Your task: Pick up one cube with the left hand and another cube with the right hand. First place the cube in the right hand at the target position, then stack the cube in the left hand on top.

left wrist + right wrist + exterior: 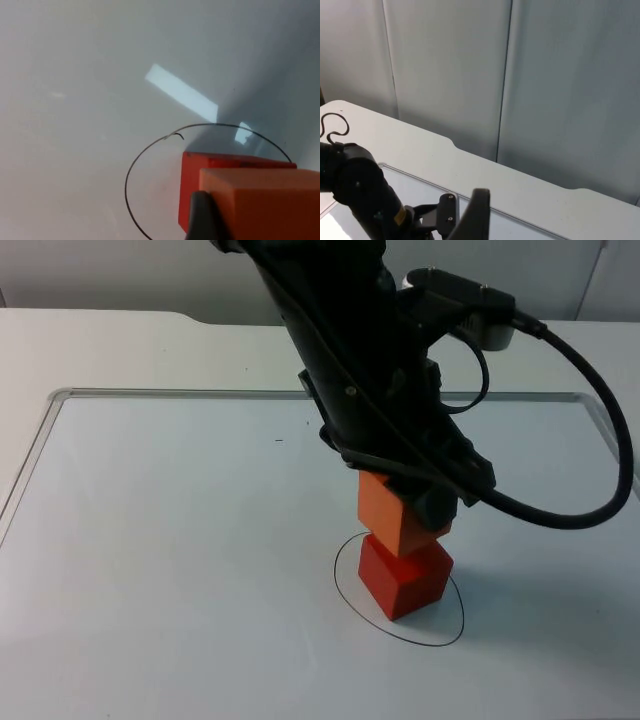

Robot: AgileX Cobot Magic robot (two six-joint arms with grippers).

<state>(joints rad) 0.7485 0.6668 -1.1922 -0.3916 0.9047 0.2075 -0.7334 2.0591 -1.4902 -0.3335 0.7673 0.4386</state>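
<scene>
Left gripper [425,502] clamped on tilted orange cube [395,515] atop red cube [405,578]

No readable text, labels, brands or numbers anywhere.

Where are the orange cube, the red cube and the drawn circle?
orange cube [398,523]: top view, front face.
red cube [405,580]: top view, upper face.
drawn circle [343,592]: top view, left arc of the line.

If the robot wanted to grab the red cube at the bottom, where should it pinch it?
Probably by two opposite flat side faces of the red cube, coming in low from the side: the orange cube, held by the left gripper, covers its top.
</scene>
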